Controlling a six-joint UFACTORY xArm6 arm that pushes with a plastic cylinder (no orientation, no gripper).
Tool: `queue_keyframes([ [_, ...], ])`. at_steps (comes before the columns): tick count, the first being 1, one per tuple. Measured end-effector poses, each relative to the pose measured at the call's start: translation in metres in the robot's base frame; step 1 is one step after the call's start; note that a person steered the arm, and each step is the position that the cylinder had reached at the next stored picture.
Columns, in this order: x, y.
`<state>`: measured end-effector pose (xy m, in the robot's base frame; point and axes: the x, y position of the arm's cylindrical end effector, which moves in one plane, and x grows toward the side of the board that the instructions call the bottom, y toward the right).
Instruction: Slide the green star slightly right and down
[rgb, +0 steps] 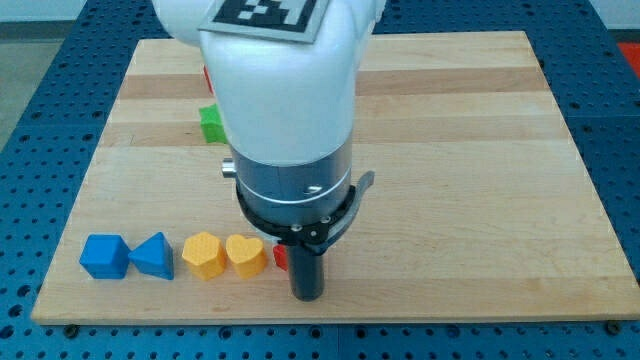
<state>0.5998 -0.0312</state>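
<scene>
The green block, its star shape not clear, is sitting near the table's upper left, half hidden by the white arm. A red sliver is peeking out above it. My tip, a bare rod with no end effector to clench, is resting near the bottom edge, touching a red block. Leftward are lying a yellow heart, a yellow hexagon, a blue wedge and a blue cube. The right half is lying open.
</scene>
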Motion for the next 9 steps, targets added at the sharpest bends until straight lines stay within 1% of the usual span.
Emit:
queue_keyframes([
  [1,0.001,-0.001],
  [2,0.013,0.017],
  [3,0.017,0.054],
  [4,0.001,0.092],
  [5,-0.041,0.098],
  [6,-0.086,0.068],
  [7,-0.118,0.012],
  [8,-0.144,-0.056],
  [9,-0.158,-0.131],
])
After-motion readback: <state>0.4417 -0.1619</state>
